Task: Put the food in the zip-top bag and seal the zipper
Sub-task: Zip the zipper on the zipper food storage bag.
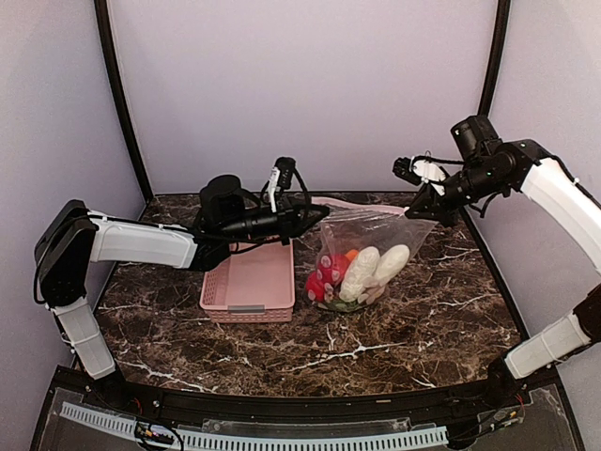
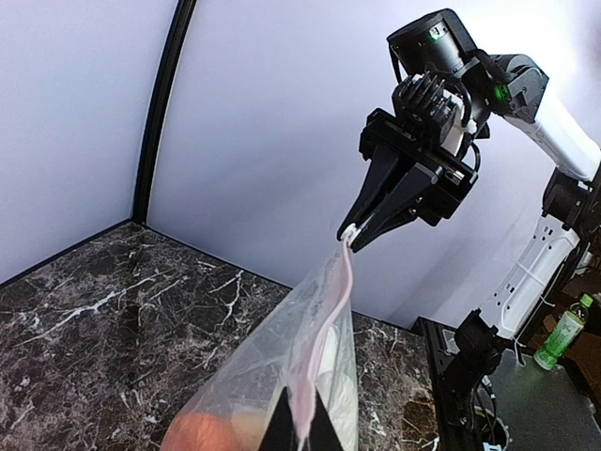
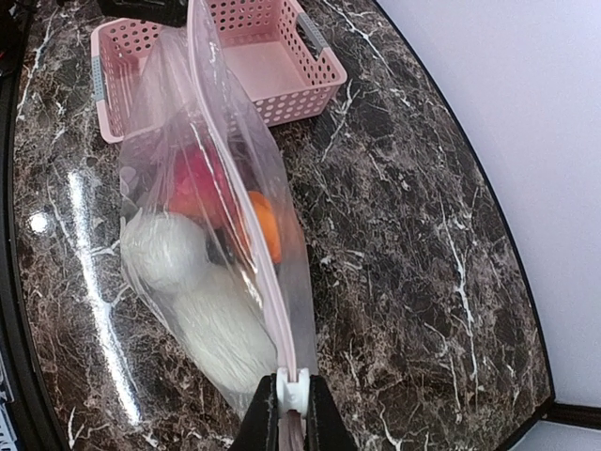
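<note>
Across the lower frame, a dark marble surface (image 1: 423, 310) carries a pink basket (image 1: 252, 282) under lilac walls (image 1: 300, 94); left jaws and right jaws clench the zipper (image 1: 357, 204) of the zip-top bag (image 1: 376, 230).

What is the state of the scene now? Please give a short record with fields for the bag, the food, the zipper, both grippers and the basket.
zip-top bag: held up by its mouth edge, bottom on the table
food: inside the bag; white, red and orange pieces show
left gripper: shut on the zipper, one end
right gripper: shut on the zipper, other end
zipper: stretched between them; looks closed, not certain
pink basket: on the table beside the bag, no food seen inside
</note>
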